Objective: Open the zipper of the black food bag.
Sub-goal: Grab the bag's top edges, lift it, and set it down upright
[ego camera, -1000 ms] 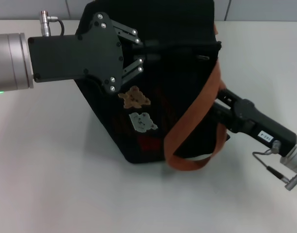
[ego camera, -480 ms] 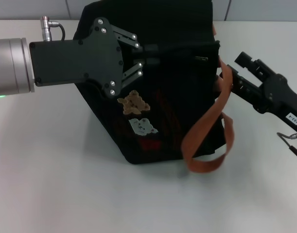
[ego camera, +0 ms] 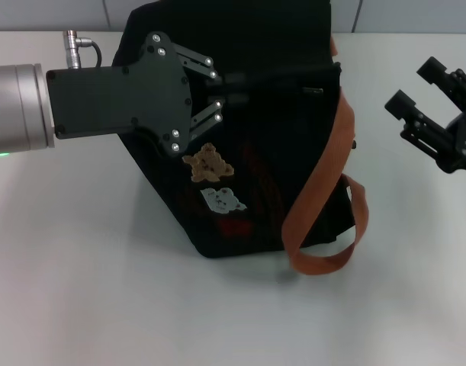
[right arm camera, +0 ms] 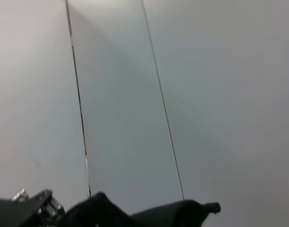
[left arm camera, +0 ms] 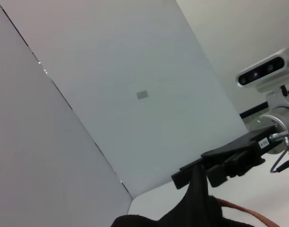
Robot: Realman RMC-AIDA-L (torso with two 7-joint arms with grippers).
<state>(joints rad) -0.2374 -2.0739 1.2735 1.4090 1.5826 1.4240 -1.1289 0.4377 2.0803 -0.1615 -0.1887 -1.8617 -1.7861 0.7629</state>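
The black food bag (ego camera: pixel 255 160) stands in the middle of the table, with a tan bear patch (ego camera: pixel 207 162) and a white animal patch (ego camera: pixel 221 200) on its side. Its zipper runs along the top edge, and the small silver pull tab (ego camera: pixel 315 91) lies near the right end. My left gripper (ego camera: pixel 231 88) reaches in from the left with its fingers closed on the bag's top edge, left of the tab. My right gripper (ego camera: pixel 423 88) hangs open to the right of the bag, touching nothing. An orange-brown strap (ego camera: pixel 324 171) droops down the bag's right side.
The white table (ego camera: pixel 80 290) spreads around the bag, with a grey panelled wall (left arm camera: pixel 135 94) behind. In the left wrist view the right gripper (left arm camera: pixel 220 165) shows beyond the bag's top (left arm camera: pixel 194 208). The strap's loop (ego camera: pixel 324 259) rests on the table at the bag's front right.
My right gripper has pulled away from the bag's right side, moving right and back, clear of the strap. The strap has settled lower. My left gripper has barely moved.
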